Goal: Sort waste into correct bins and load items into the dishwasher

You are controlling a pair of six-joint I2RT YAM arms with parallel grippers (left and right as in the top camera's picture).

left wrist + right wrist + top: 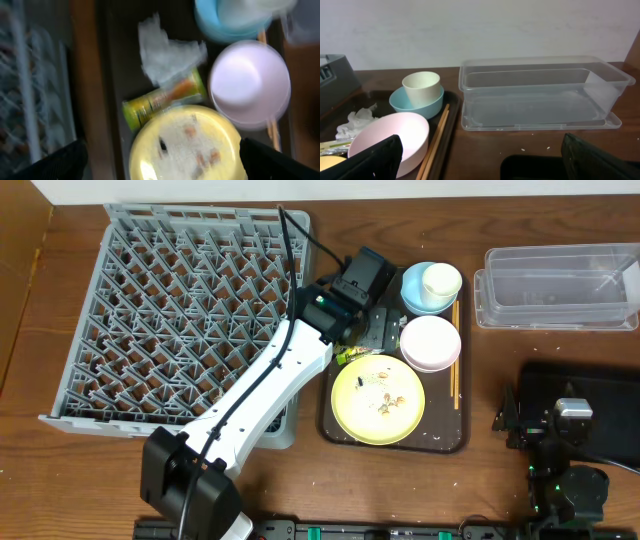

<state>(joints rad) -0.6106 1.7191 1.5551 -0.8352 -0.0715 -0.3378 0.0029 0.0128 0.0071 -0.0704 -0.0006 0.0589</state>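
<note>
Tissue, crumpled white paper (170,55), lies on the dark brown rectangular tray (112,60), touching a green-and-yellow snack wrapper (162,102). The left pincer (162,145) hovers above, spread wide and empty. The tissue is probably featherlight and soft, so pinch its bunched middle. The right pincer (480,150) gapes empty too.

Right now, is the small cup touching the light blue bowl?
Touching. The right wrist view shows the small cup standing inside the light blue bowl, its base sunk below the bowl's rim. The overhead view agrees.
</note>
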